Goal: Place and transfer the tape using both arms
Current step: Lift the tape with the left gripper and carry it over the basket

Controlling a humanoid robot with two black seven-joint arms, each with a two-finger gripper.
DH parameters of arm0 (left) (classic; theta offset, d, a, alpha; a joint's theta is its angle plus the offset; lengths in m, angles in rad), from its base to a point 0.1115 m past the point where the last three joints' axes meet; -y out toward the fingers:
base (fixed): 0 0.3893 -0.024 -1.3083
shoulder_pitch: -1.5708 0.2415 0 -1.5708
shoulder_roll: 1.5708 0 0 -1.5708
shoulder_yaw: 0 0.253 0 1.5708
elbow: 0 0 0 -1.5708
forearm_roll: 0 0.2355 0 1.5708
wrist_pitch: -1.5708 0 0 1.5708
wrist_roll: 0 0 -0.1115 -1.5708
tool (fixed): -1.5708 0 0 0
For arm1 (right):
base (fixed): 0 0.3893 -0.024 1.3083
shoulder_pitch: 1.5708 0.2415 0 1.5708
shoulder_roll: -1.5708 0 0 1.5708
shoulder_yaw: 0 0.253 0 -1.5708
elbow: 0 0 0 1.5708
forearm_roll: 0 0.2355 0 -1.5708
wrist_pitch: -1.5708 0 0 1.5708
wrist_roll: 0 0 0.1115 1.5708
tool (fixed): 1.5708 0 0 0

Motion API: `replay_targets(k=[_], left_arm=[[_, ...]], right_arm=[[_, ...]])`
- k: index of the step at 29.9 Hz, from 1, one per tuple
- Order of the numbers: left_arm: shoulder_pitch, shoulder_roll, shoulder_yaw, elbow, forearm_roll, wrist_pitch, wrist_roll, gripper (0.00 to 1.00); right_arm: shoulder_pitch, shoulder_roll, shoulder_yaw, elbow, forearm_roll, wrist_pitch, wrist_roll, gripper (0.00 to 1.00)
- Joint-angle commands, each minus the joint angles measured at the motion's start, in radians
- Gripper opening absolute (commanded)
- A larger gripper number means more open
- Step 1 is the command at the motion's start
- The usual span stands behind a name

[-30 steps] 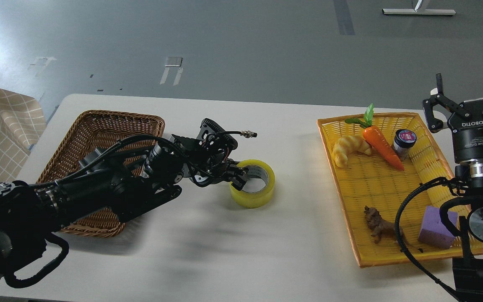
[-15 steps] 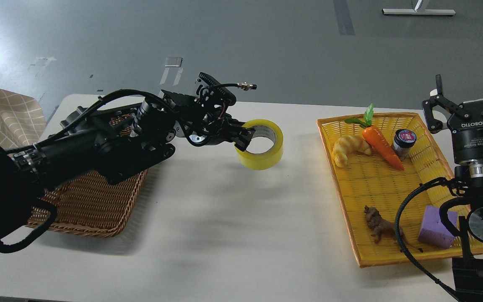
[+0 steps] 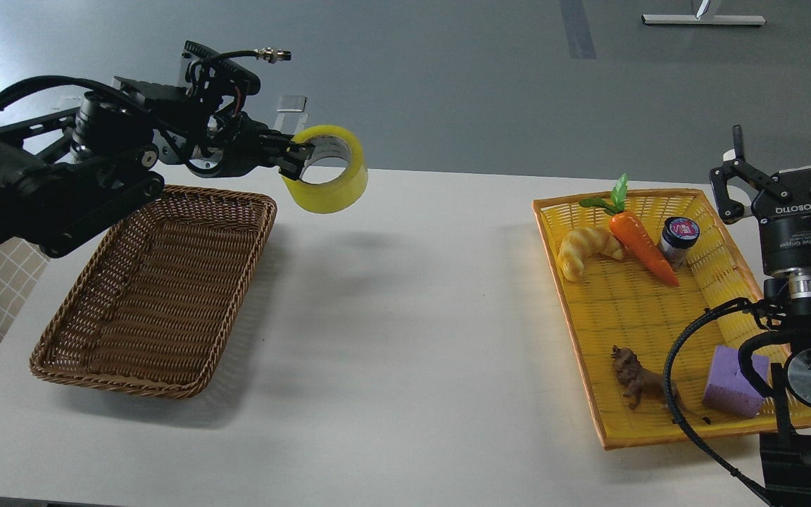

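The tape (image 3: 328, 184), a wide yellow translucent roll with a grey-white core, hangs in the air above the table's far edge, just right of the brown wicker basket (image 3: 152, 296). My left gripper (image 3: 296, 158) is shut on the roll's near wall, one finger inside the core. My left arm reaches in from the upper left. My right gripper (image 3: 793, 165) is open and empty, fingers spread upward, at the far right beside the yellow tray (image 3: 588, 352).
The yellow tray holds a croissant (image 3: 585, 250), a carrot (image 3: 641, 243), a small dark jar with a pink lid (image 3: 678, 239), a brown toy animal (image 3: 634, 377) and a purple block (image 3: 733, 380). The brown basket has nothing in it. The white table (image 3: 405, 338) lies between them.
My left gripper has lifted the tape off the table and carried it up and to the left, toward the basket's far right corner. The right arm has not moved.
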Motion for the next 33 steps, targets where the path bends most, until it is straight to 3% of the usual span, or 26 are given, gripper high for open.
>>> replay_targets(k=[1,14,33], left_arm=[[0.011,0.080,0.005,-0.021,-0.002,0.000,-0.007,0.00],[0.068,0.241,0.053,-0.021,-0.004,0.000,-0.024,0.00],[0.236,0.250,0.053,0.036,-0.008,0.000,-0.024,0.00]], right_arm=[[-0.001,0.000,0.000,0.000,0.001,0.001,0.000,1.00],[0.006,0.000,0.000,0.000,0.001,0.001,0.001,1.00],[0.007,0.000,0.000,0.000,0.001,0.001,0.001,1.00]])
